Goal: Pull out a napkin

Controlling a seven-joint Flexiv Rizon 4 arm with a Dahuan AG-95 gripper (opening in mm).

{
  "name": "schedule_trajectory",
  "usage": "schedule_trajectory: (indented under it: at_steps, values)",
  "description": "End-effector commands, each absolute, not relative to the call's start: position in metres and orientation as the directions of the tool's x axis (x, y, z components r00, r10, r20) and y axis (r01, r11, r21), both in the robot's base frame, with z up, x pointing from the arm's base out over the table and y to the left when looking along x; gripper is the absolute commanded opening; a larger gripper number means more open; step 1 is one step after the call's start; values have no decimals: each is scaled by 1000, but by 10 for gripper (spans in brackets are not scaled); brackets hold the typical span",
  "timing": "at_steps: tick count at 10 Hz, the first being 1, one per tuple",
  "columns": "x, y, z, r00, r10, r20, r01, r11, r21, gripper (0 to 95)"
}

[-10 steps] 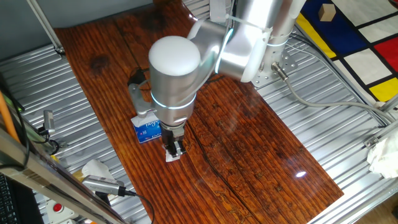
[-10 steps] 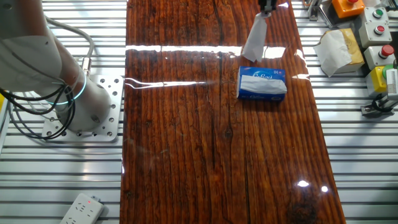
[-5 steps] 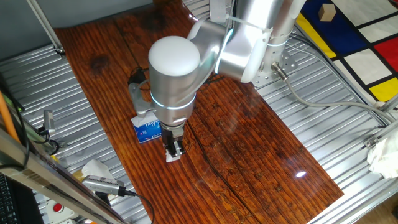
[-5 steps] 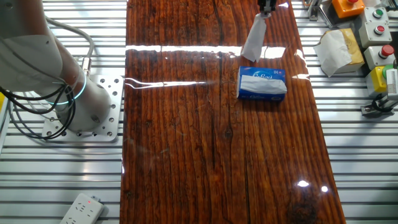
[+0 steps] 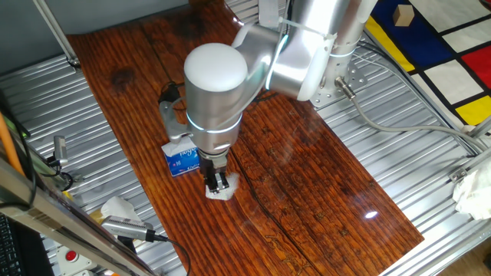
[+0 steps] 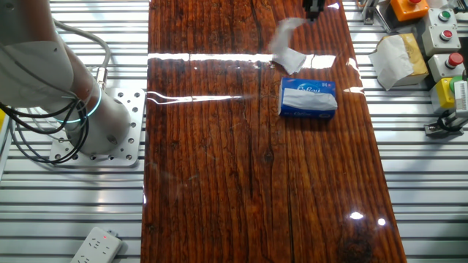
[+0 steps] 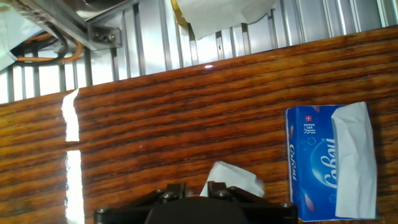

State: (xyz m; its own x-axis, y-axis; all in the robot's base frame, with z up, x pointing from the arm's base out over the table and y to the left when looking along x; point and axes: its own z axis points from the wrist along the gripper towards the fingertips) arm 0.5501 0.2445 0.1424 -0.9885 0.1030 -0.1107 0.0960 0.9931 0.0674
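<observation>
comparison with the frames half a second and one second earlier: the napkin (image 6: 287,52), which then hung as a narrow vertical strip from the gripper (image 6: 314,10), now appears detached and spread out, drifting or lying crumpled below it. in the other fixed view it has shifted away from the gripper toward the middle of the table's width, beside the upper corner of the blue tissue pack (image 6: 308,98). in one fixed view the napkin (image 5: 223,192) has widened from a thin tag between the fingers into a small white patch under the gripper (image 5: 218,181). the pack and the arm's main links have not moved.

arm pose: the arm (image 5: 230,84) reaches from its base at the table's side across the wooden table (image 5: 307,169), wrist pointing straight down, with the gripper above the table near the edge that borders the button boxes.

end effector: the fingers stand slightly parted and appear to grip nothing; in the hand view the napkin (image 7: 231,180) lies just beyond the gripper (image 7: 189,196), and whether it touches the fingertips cannot be told.

task object: the napkin sits on or just above the tabletop, just beside the pack (image 7: 329,163), from whose slot another white sheet protrudes. a white paper wad (image 6: 391,58) lies off the table's edge.
</observation>
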Motion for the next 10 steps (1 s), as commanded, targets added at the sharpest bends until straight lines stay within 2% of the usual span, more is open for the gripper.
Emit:
schedule_trajectory:
  at_steps: [1,3,4,6,7,9,10]
  values:
    - [550,244,142,-989,83,-123,76,995,59,570]
    - [552,242,138,-989,63,-131,57,997,50,570]
    - [552,239,135,-989,52,-136,46,998,48,380]
    - [553,236,135,-990,33,-136,28,999,37,380]
    - [553,236,135,-991,24,-134,20,999,33,190]
    - [553,236,135,-994,25,-110,22,999,28,190]
    - [553,236,135,-994,15,-105,12,1000,25,0]
